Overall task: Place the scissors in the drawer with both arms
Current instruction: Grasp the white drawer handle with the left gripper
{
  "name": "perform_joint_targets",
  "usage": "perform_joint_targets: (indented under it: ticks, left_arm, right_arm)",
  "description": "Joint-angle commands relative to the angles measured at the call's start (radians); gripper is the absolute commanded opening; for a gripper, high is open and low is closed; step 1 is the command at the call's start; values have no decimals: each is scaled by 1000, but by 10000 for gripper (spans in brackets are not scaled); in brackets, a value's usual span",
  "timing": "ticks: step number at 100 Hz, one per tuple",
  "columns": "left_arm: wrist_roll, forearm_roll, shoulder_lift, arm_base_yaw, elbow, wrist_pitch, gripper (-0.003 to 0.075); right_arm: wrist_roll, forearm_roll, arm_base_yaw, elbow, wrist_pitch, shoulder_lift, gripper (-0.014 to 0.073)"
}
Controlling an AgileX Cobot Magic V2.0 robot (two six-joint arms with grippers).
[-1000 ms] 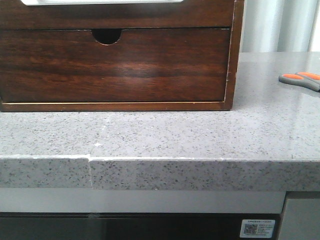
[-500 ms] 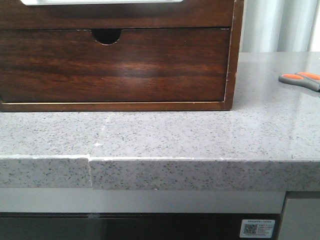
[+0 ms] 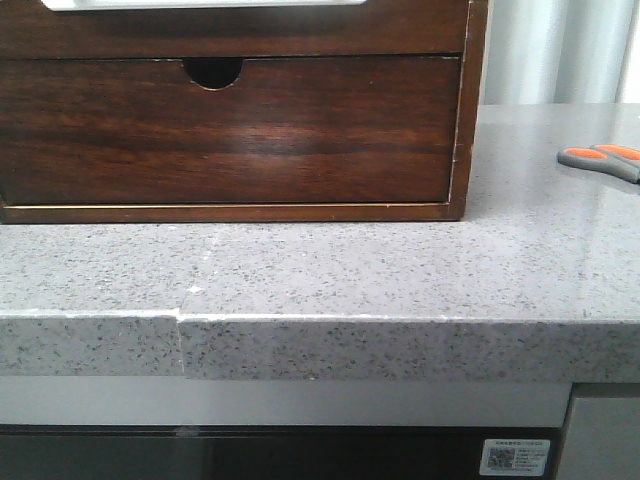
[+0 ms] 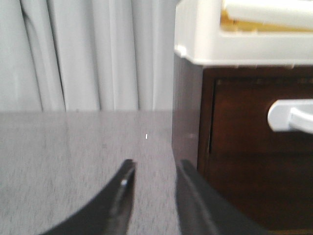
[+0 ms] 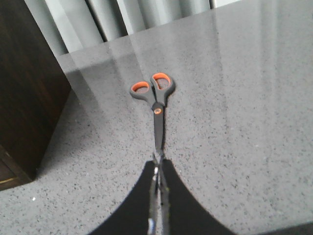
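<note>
Scissors (image 5: 155,105) flat on counter (image 3: 400,270), tip pinched between right fingers (image 5: 168,196); left fingers (image 4: 122,196) apart, empty; chest (image 3: 230,130) shut.

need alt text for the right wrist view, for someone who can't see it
The right gripper is shut on the blade tips of closed scissors that lie flat on a speckled grey countertop, orange-lined handles pointing away. A dark wooden chest stands to one side, pale curtains behind.
</note>
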Motion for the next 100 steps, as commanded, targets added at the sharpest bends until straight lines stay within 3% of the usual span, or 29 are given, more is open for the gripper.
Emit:
perform_joint_targets:
  ticks: [1, 10, 28, 46, 59, 84, 100]
  left_arm:
    - [-12, 15, 46, -1, -37, -185, 363]
    - [-12, 140, 91, -3, -37, -274, 428]
    - [-12, 618, 212, -5, -71, -447, 386]
    - [20, 792, 359, -51, -163, -488, 379]
    - [33, 1009, 465, -98, -256, -486, 379]
    - [38, 1151, 657, -195, -407, -421, 379]
    - [42, 1167, 743, -225, -471, -363, 378]
  right_arm:
    - [0, 6, -4, -11, -82, 19, -71]
    - [0, 6, -4, -1, -90, 19, -71]
    - [0, 6, -4, 5, -118, 19, -71]
    - [0, 6, -4, 5, -118, 19, -71]
    - [0, 6, -4, 5, -118, 19, -71]
    - [0, 6, -4, 5, -120, 19, -71]
    - [0, 6, -4, 5, -120, 19, -71]
